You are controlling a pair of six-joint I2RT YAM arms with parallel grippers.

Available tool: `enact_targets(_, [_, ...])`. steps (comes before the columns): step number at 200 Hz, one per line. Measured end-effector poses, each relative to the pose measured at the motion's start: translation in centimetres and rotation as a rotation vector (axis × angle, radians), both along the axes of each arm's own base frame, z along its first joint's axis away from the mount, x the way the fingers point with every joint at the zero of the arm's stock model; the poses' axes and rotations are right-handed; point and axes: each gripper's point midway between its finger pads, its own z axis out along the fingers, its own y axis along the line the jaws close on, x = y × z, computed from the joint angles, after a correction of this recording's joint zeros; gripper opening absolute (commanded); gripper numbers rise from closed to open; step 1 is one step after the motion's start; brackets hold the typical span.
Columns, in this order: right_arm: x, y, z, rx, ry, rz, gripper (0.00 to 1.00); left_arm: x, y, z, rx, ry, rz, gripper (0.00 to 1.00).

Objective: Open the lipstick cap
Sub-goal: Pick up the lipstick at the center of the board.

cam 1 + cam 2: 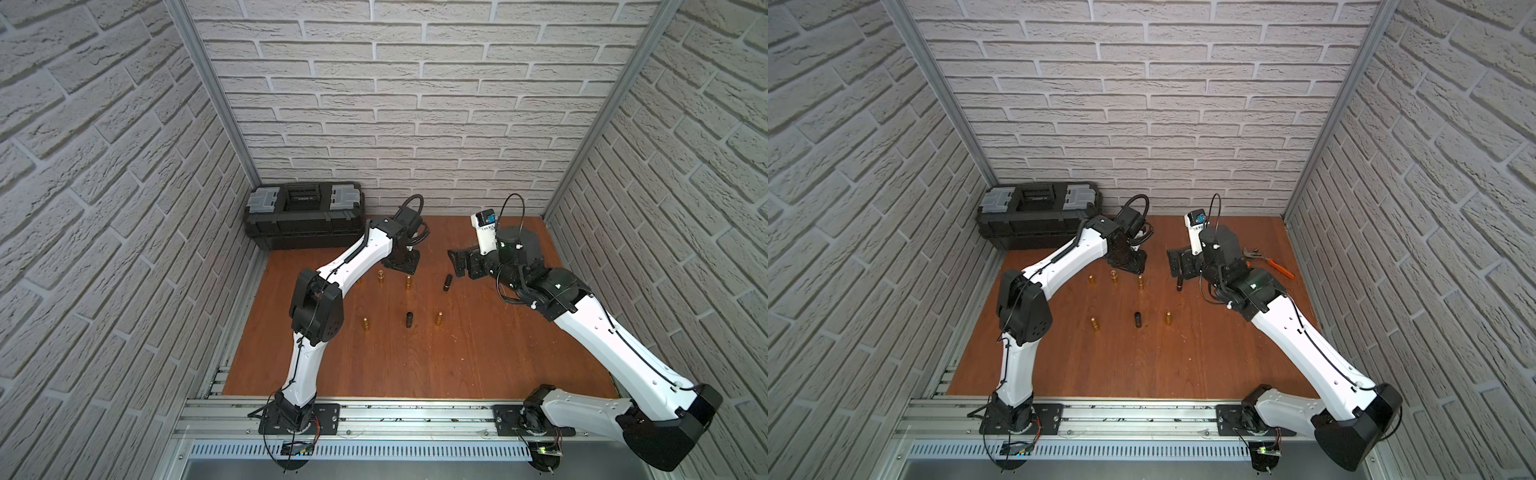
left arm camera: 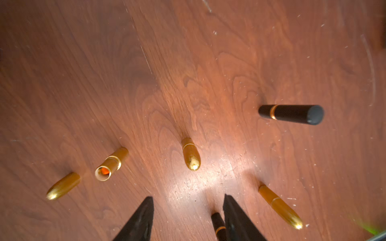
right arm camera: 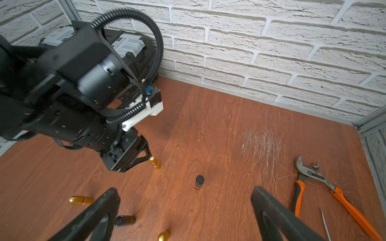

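Left claw [image 2: 188,197] partly spread, pinching nothing, low over the table [image 2: 188,62]; one fingertip sits just beside a capped gold lipstick [image 3: 154,163]. Right claw [image 3: 185,189] spread wide, empty, with a capped black lipstick [image 3: 199,182] upright on the table near it. One gold tube [image 2: 110,164] stands uncapped.
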Motion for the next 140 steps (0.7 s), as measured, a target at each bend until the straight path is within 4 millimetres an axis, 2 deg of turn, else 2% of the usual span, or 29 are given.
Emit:
enact_targets(31, [-0.2, 0.0, 0.3, 0.007, -0.005, 0.006, 1.00, -0.2, -0.1, -1.1, 0.012, 0.026, -0.009, 0.54])
enact_targets(59, [-0.2, 0.1, -0.3, 0.003, 0.006, 0.010, 1.00, -0.1, -0.4, -1.6, 0.016, 0.034, -0.017, 0.52])
enact_targets(108, [-0.4, 0.0, -1.2, -0.012, 0.030, 0.008, 1.00, 0.3, -1.0, -4.1, 0.033, 0.071, -0.026, 0.49])
enact_targets(140, [-0.4, -0.2, -1.9, -0.023, 0.043, 0.003, 1.00, 0.7, -1.4, -4.9, 0.032, 0.076, -0.028, 0.47])
